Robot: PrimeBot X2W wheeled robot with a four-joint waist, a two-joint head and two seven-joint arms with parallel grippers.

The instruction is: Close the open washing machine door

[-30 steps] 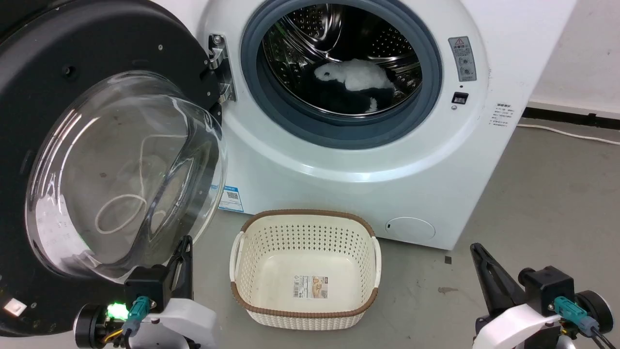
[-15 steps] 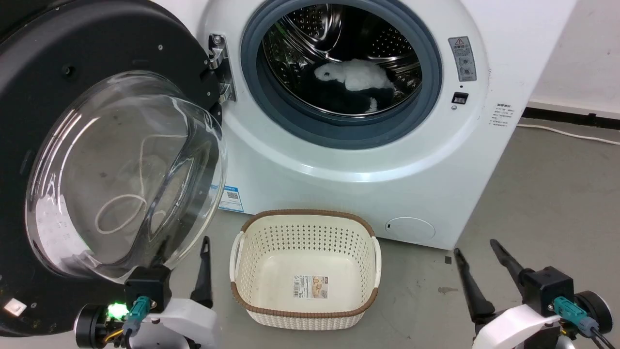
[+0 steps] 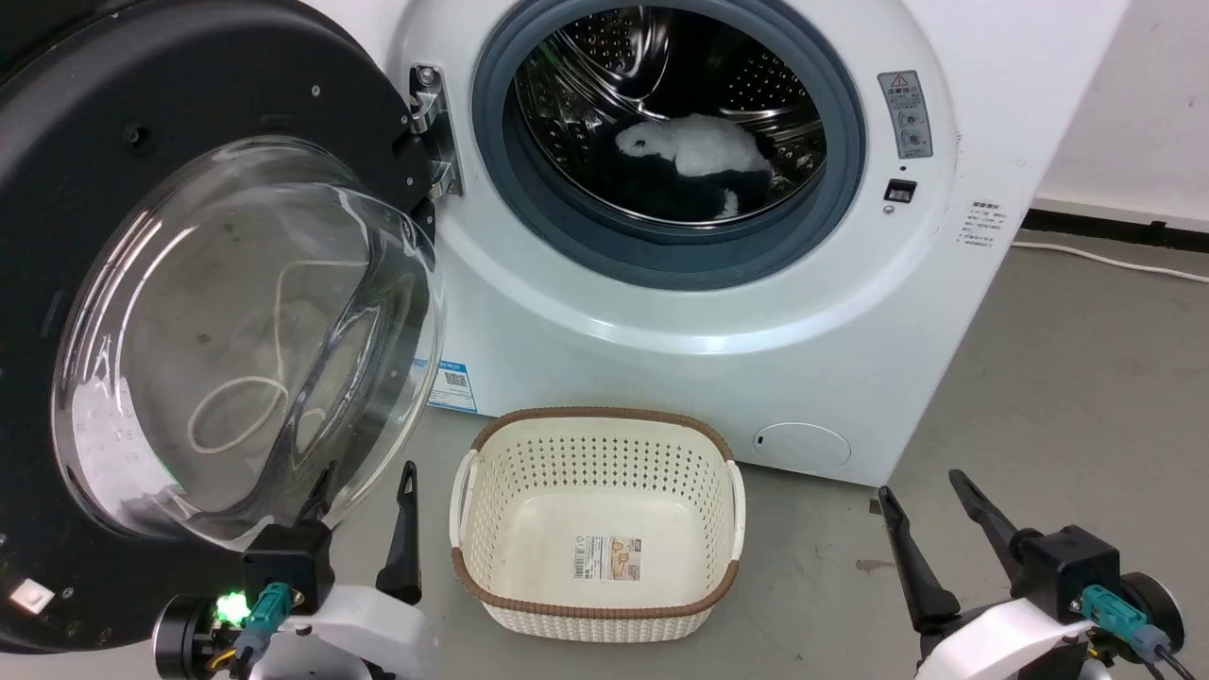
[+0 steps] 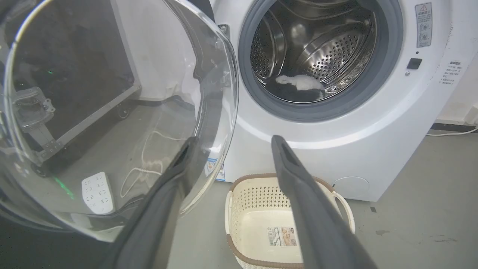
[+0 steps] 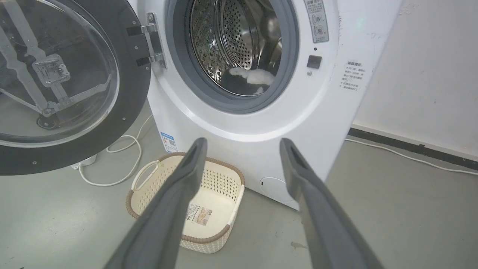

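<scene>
Head view: washing machine door point(image 3: 222, 321) wide open, left of basket point(image 3: 597, 415).

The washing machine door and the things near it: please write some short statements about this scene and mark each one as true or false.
1. The washing machine door is shut. False: it stands swung wide open.
2. White and dark laundry lies in the drum. True.
3. The basket holds clothes. False: it is empty but for a label.
4. The left gripper and the right gripper both have open jaws. True.
5. The right gripper holds the door. False: it holds nothing and is apart from the door.
</scene>
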